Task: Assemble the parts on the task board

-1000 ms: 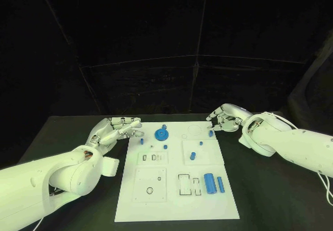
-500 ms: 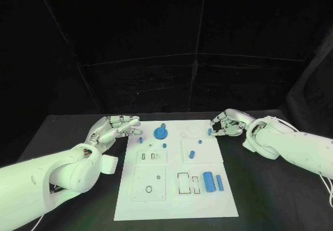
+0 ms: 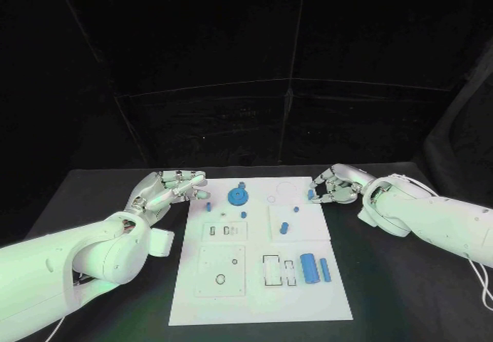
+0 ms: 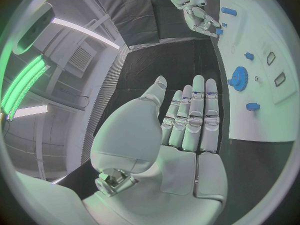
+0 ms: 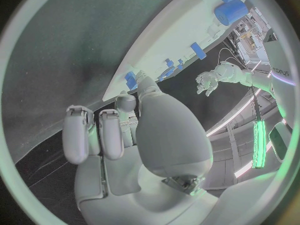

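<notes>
**Blue peg between open fingertips at the board's far right edge**

The white board (image 3: 262, 285) lies mid-table. The right hand (image 3: 334, 185) reaches around a small blue peg (image 3: 310, 194) at its far right edge. The left hand (image 3: 169, 189) hovers beside its far left corner, fingers straight, holding nothing.

White task board (image 3: 257, 285), blue parts (image 3: 309, 271) scattered

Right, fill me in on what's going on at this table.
A two-armed robot is assembling blue parts on a white board. The right hand is about to pinch a small blue part at the board's far right edge. The left hand hovers open beside the far left edge, holding nothing. A gear and two cylinders sit on the board.
</notes>
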{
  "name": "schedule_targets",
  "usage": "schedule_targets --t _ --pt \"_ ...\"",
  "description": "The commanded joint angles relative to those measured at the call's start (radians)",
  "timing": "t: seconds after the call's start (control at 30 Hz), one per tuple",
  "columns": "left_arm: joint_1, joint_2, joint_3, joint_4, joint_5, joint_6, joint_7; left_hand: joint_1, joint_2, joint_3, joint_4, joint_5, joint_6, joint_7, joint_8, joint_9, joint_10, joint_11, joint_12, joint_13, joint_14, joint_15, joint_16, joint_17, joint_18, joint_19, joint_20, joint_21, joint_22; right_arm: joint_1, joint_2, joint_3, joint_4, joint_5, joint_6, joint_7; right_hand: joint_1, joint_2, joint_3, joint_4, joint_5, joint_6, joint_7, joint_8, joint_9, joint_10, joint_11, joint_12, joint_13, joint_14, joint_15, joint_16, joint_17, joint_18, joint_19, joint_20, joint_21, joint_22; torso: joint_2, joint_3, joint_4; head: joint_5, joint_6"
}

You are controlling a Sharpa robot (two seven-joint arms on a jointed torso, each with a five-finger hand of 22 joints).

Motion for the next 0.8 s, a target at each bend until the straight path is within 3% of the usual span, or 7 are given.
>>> schedule_targets --t 0.03,0.27,0.8 --pt "0.001 0.001 0.001 0.0 -0.005 0.013 0.003 -0.002 0.009 -0.001 -0.006 -0.004 0.005 0.002 -0.007 0.0 0.004 0.004 -0.003 0.0 0.006 0.001 -0.005 0.001 0.007 0.008 0.0 -0.004 -0.001 0.001 0.006 0.0 -0.003 0.003 0.015 0.013 0.006 0.015 0.0 -0.004 -0.007 0.006 -0.002 0.004 0.002 0.003 0.002 0.002 0.004 0.056 0.0 0.001 0.028 -0.008 0.0 0.001 -0.001 0.057 0.0 0.0 -0.0008 0.001 -0.001" --pt "0.001 0.001 0.001 0.0 -0.005 0.014 0.001 -0.002 0.009 -0.001 -0.006 -0.004 0.005 0.002 -0.007 0.0 0.004 0.004 -0.003 0.0 0.006 0.001 -0.005 0.001 0.007 0.008 0.0 -0.004 -0.001 -0.004 0.02 0.0 -0.011 0.003 0.02 0.015 0.024 0.045 0.014 -0.016 -0.044 0.026 -0.004 0.009 0.004 0.011 0.0 0.015 0.016 0.057 -0.002 0.003 0.033 -0.009 0.004 0.0 0.001 0.063 -0.001 -0.0002 0.0007 -0.001 -0.002" --pt "0.001 0.0 0.001 0.0 -0.005 0.015 -0.002 -0.001 0.01 -0.001 -0.007 -0.004 0.004 0.003 -0.008 0.0 0.003 0.005 -0.005 -0.001 0.005 0.001 -0.007 0.001 0.007 0.008 0.0 -0.005 -0.001 -0.006 0.024 0.0 -0.02 -0.002 0.017 0.014 0.038 0.089 0.052 -0.029 -0.066 0.098 -0.019 0.029 0.009 0.024 -0.013 0.04 0.04 0.059 -0.012 0.007 0.043 -0.01 0.008 -0.008 0.003 0.068 0.0 -0.0003 -0.0008 -0.001 -0.002"
